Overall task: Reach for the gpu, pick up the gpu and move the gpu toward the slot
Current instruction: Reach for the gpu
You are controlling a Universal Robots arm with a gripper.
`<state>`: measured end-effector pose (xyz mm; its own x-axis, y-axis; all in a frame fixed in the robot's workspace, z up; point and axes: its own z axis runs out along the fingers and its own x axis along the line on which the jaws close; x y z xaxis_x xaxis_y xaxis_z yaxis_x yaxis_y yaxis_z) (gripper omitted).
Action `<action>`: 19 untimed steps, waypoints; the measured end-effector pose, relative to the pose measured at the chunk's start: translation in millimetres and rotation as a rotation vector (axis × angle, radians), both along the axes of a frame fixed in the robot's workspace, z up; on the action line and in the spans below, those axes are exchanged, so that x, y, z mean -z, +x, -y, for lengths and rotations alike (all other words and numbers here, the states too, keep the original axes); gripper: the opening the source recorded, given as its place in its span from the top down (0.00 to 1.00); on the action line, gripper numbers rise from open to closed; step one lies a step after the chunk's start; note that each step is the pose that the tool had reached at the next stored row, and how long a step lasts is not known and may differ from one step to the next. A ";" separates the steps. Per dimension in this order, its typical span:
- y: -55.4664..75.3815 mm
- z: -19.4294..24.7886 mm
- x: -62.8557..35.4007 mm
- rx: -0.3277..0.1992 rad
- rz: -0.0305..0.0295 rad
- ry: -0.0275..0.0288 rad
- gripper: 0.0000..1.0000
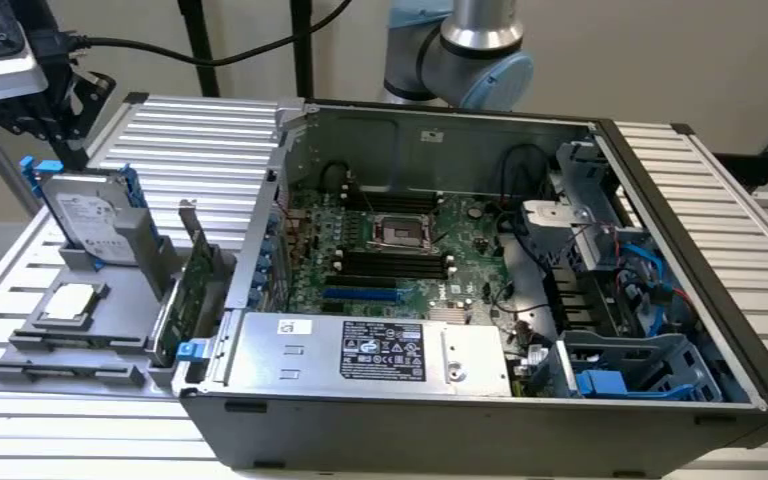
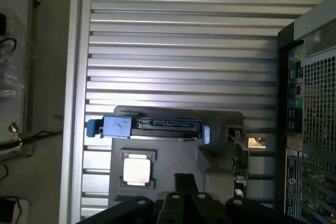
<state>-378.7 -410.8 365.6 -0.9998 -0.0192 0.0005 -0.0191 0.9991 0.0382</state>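
The gpu (image 1: 199, 283) is a thin green card standing on edge in a grey holder (image 1: 84, 350), just outside the open computer case. Seen edge-on in the wrist view, the gpu (image 2: 242, 162) is a narrow strip with its silver bracket end beside it. My gripper (image 1: 59, 132) hangs high at the exterior view's far left, above and behind the hard drive, well away from the gpu and holding nothing. In the wrist view my gripper (image 2: 185, 183) looks down on the holder. Blue expansion slots (image 1: 363, 295) lie on the motherboard inside the case.
A grey hard drive (image 1: 89, 215) with blue rails stands upright in the holder, also seen as the hard drive (image 2: 157, 127). A square silver chip (image 1: 72, 300) lies in front of it. The case wall (image 1: 272, 190) rises between the holder and the motherboard. A ribbed metal table (image 2: 184, 40) surrounds everything.
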 end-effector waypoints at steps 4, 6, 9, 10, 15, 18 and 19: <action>0.6 3.0 0.2 0.000 -0.0003 0.0000 0.89; 2.7 10.5 0.7 0.000 -0.0001 0.0000 0.89; 8.3 21.3 1.4 0.000 -0.0001 0.0000 0.89; 10.6 24.6 1.6 0.000 0.0000 0.0000 0.89; 26.7 37.0 4.2 0.000 0.0000 0.0000 0.89; 37.3 42.0 6.8 0.000 -0.0001 0.0000 0.89; 40.5 43.4 8.1 0.000 0.0001 0.0000 0.89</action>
